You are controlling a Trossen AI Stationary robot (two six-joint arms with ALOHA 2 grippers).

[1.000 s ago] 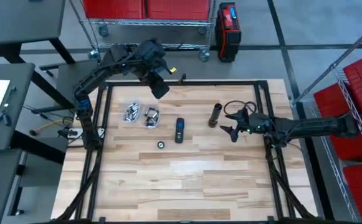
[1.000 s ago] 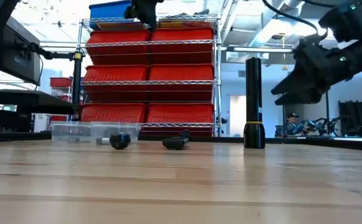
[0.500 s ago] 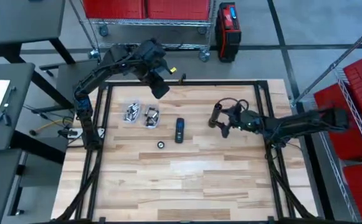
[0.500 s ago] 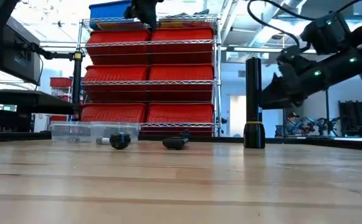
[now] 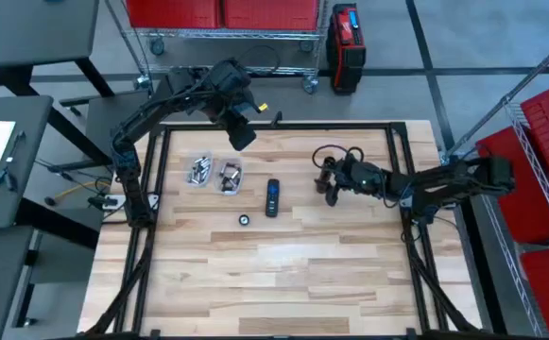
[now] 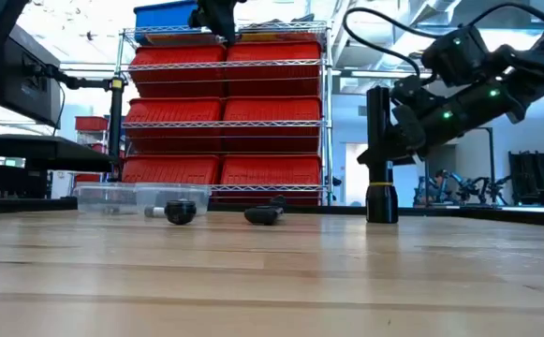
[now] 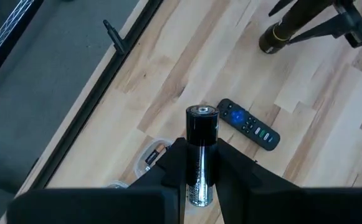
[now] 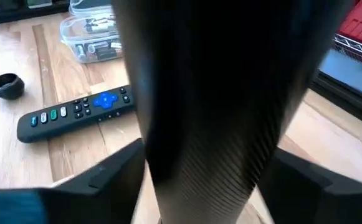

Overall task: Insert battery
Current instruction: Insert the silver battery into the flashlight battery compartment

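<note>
A black flashlight [image 5: 329, 179] stands upright on the table right of centre, head end [image 6: 380, 198] down. My right gripper [image 5: 334, 181] is open, level with the flashlight's upper body [image 8: 212, 93], one finger on each side. High above the table's far left, my left gripper [image 5: 242, 130] is shut on a black battery [image 7: 201, 149]. A small black cap [image 5: 244, 219] lies on the table. My left gripper pinches the battery's lower half [image 7: 199, 180] between its two fingers. The battery lies along the fingers, and its free end [image 7: 202, 113] sticks out past the fingertips. It is lifted clear, high above the table. Whether my right gripper's fingers [image 8: 115, 171] touch the flashlight, I cannot tell.
A black remote [image 5: 272, 196] lies left of the flashlight. Two clear plastic tubs [image 5: 199, 170] [image 5: 229, 176] with small parts stand at the far left. The near half of the wooden table [image 5: 283, 283] is bare. A wire rack of red bins [image 6: 225, 122] stands behind the table.
My right gripper has moved toward the table's left edge, up to the flashlight, and its open fingers now stand on either side of the body. The flashlight has stayed upright in place.
</note>
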